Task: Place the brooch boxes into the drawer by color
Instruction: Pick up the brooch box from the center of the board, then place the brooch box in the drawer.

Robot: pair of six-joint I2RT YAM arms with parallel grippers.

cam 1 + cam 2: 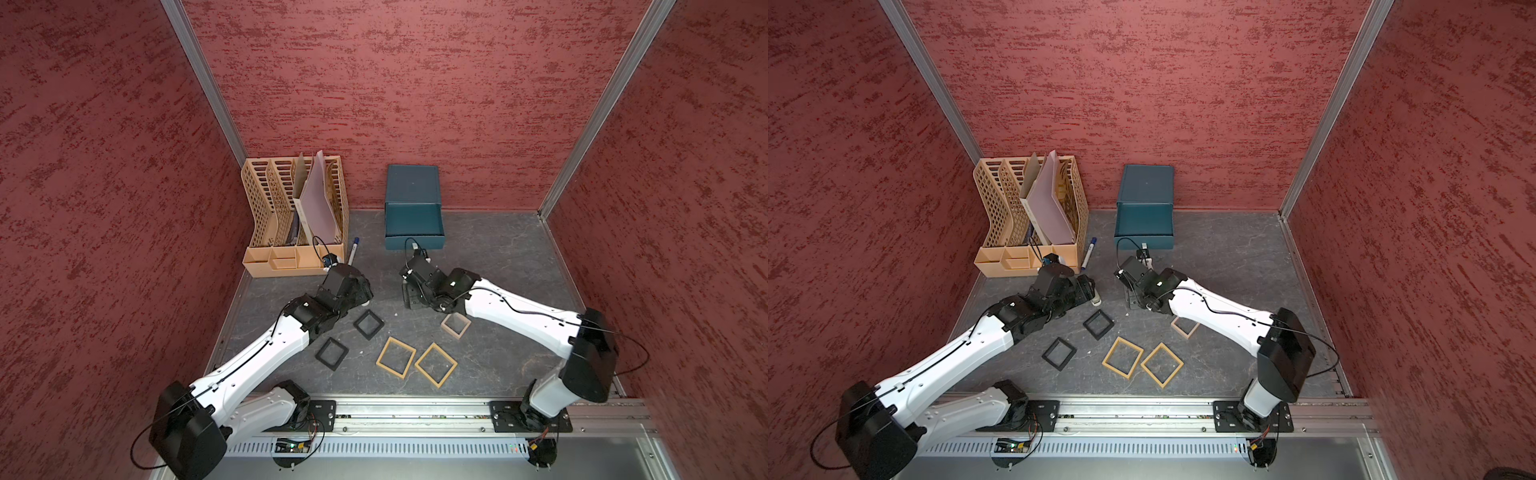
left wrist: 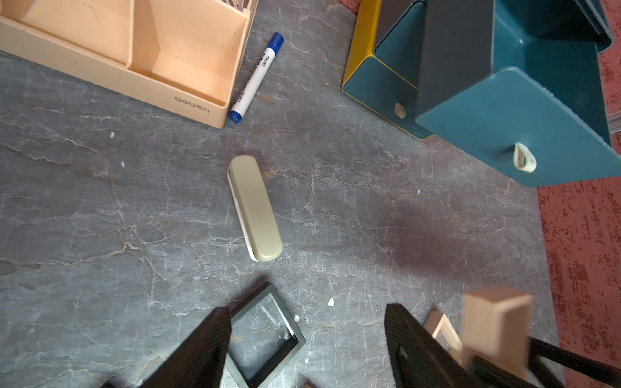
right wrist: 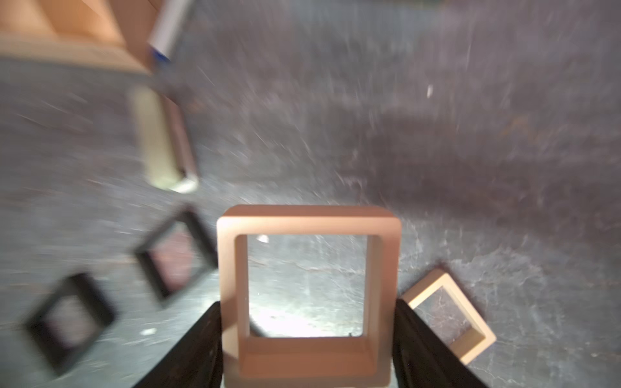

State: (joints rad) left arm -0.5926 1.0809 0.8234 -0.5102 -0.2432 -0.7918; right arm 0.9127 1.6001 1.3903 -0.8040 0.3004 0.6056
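Walls (image 1: 415,83) of rough red plaster close the cell on three sides, with aluminium posts (image 1: 203,83) in the far corners. The floor is a grey mat (image 1: 498,266), veined like marble and dotted with small white crumbs. The teal drawer chest (image 1: 412,187) stands at the far wall with its top drawer (image 1: 413,224) pulled out.

My right gripper (image 3: 307,307) is clamped on a pale beige brooch box (image 3: 307,218), which it holds upright off the mat. My left gripper (image 2: 307,310) has its jaws apart and holds nothing.

On the mat lie the second beige box (image 1: 456,325), a black box (image 1: 368,324), another black box (image 1: 332,353), a tan box (image 1: 396,357) and a second tan box (image 1: 436,365). A file rack (image 1: 291,216) stands in the far corner on my left.
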